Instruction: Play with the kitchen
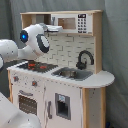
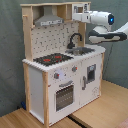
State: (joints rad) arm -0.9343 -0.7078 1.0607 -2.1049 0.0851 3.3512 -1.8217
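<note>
The kitchen (image 1: 65, 87) (image 2: 60, 82) is a tall white and light-wood toy unit, seen in both exterior views. It has a grey hood (image 2: 48, 20), a black faucet (image 1: 85, 57) (image 2: 75, 39) over a sink (image 1: 72, 73), a red-ringed hob (image 1: 37, 65) (image 2: 52, 58) and a windowed oven door (image 2: 64, 95). My gripper (image 1: 54, 28) (image 2: 78, 16) is raised at the upper shelf, beside the hood and just in front of the microwave panel (image 1: 82, 22). It is high above the counter.
A grey curtain hangs behind the kitchen. The unit stands on wooden tabletops (image 2: 102, 107). My arm's white links (image 1: 10, 52) fill the first exterior view's left edge and lower left corner. In the second exterior view the arm (image 2: 107, 30) comes in from the right.
</note>
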